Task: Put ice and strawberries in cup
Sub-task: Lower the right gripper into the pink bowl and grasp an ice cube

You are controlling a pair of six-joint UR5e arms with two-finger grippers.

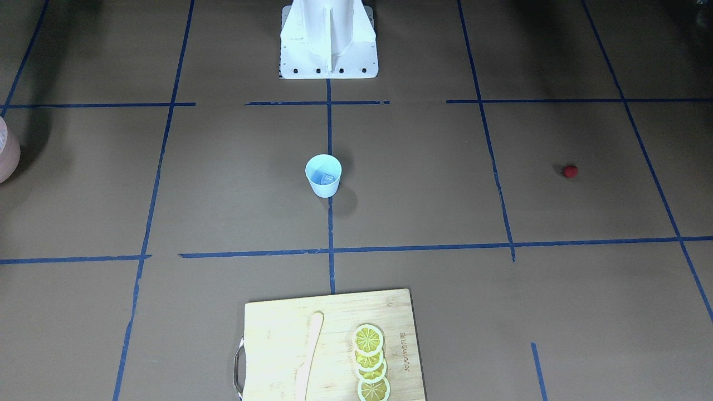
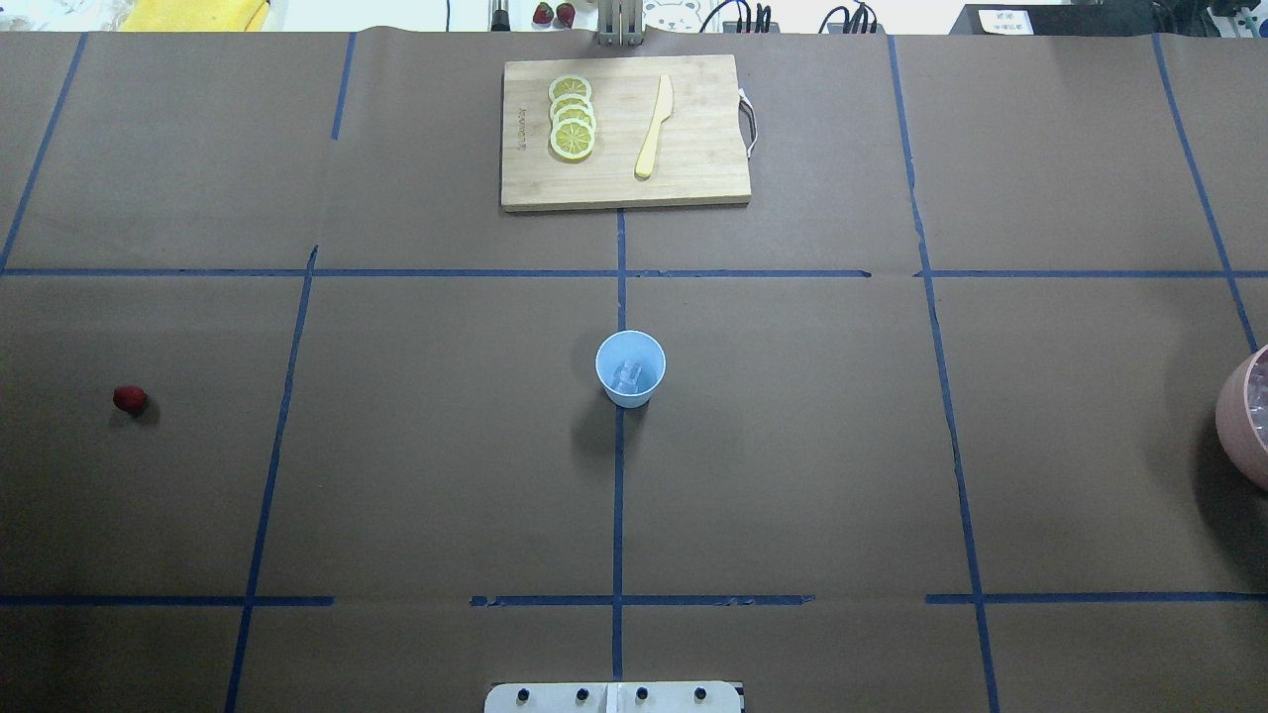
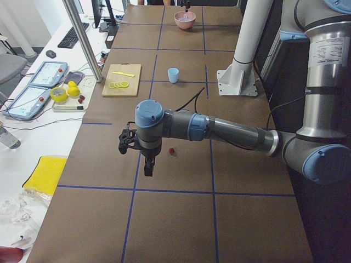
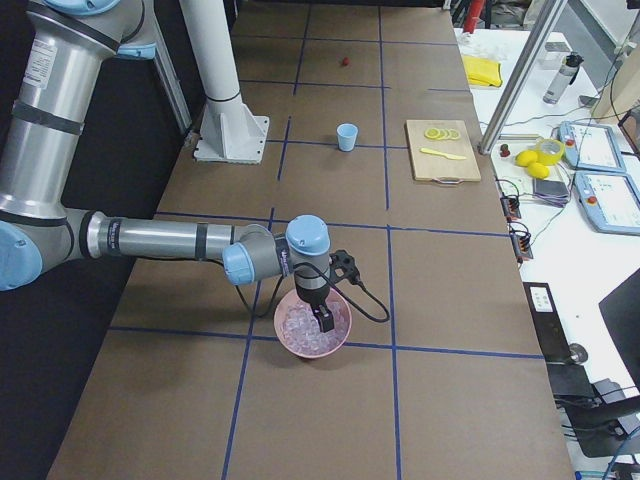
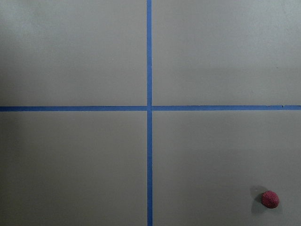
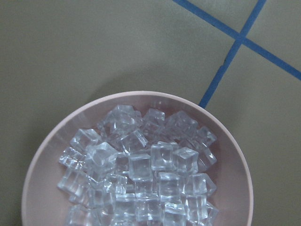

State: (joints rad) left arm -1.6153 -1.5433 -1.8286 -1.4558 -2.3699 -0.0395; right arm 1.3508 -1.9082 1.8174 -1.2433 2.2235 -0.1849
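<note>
Over the pink bowl (image 6: pixel 137 96) of ice (image 6: pixel 141 169) hangs the right gripper (image 4: pixel 325 326), left gripper (image 3: pixel 148 171) near the strawberry (image 5: pixel 270 199) — can't tell if either's jaws are apart.

Layout, overhead ref.; 12 = far side from robot base (image 2: pixel 614 697), dial ctr. = cup (image 2: pixel 630 368).
- Cup: mid-surface (image 2: pixel 792 475), upright; ice cube (image 2: pixel 628 374) inside.
- Base: 6 o'clock, at surface edge.
- Cutting board (image 2: pixel 693 183): 12 o'clock, well apart, nr. far edge. On it: lemon slices (image 2: pixel 573 117) overlapping in a 12–6 row, 9 o'clock half; knife (image 2: pixel 654 127) at their 3 o'clock, apart.
- Strawberry (image 2: pixel 130 399): 9 o'clock, well apart, on surface. Left hand (image 3: pixel 148 167) above surface nr. it, not touching.
- Bowl (image 2: pixel 1233 426): 3 o'clock, well apart; ice pile (image 6: pixel 141 174) inside. Right hand (image 4: pixel 326 325) over bowl, tips down at pile.
</note>
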